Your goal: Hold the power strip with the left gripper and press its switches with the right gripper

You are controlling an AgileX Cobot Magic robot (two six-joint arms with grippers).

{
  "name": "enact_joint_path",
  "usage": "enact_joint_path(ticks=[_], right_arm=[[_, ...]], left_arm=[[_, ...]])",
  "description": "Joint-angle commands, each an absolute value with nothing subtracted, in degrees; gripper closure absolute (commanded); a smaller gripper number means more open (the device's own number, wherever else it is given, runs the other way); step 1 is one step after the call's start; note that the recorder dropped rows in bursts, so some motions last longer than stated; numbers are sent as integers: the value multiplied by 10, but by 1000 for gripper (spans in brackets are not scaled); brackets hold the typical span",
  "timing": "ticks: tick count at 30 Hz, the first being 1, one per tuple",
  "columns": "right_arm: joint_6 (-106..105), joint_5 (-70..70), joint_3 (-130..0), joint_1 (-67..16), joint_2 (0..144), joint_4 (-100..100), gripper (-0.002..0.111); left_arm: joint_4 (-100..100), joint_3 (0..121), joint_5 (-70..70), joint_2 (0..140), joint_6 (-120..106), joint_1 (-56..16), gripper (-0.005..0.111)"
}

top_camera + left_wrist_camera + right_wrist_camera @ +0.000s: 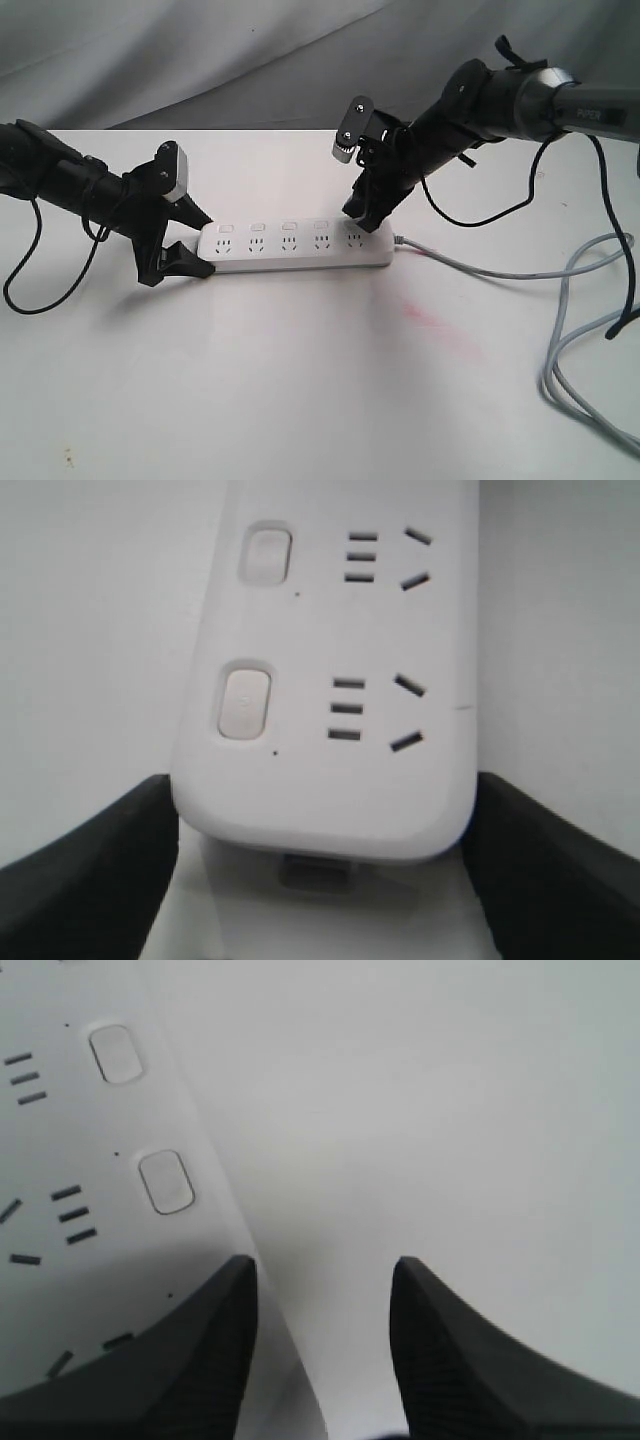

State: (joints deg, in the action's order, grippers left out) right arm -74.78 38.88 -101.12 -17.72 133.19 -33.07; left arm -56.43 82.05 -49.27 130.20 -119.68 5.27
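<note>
The white power strip (295,250) lies flat across the table's middle, its grey cord (470,266) leaving the right end. My left gripper (203,245) is shut on the strip's left end, one black finger against each long side; the left wrist view shows the strip (330,780) between both fingers, with two switches (244,702) in view. My right gripper (362,222) stands open over the right end. In the right wrist view one finger (215,1340) rests over the strip (70,1140) and the other hangs beyond its edge. Two more switches (166,1181) lie ahead of that finger; the rightmost is hidden.
The grey cord loops in coils (580,340) on the table's right side. A black cable (30,290) hangs from the left arm. A faint pink smear (425,315) marks the white table (300,400). Grey cloth (250,60) forms the backdrop.
</note>
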Motion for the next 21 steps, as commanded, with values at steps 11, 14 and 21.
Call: enact_joint_path(ticks=[11, 14, 21], right_arm=[[-749, 424, -1010, -172, 1354, -324, 68], [-749, 424, -1010, -172, 1354, -320, 68], [-749, 428, -1010, -163, 1355, -318, 68]], left_arm=[[-568, 823, -493, 1302, -1200, 54, 40], [-568, 823, -493, 1302, -1200, 54, 40], [-568, 823, -493, 1302, -1200, 54, 40]])
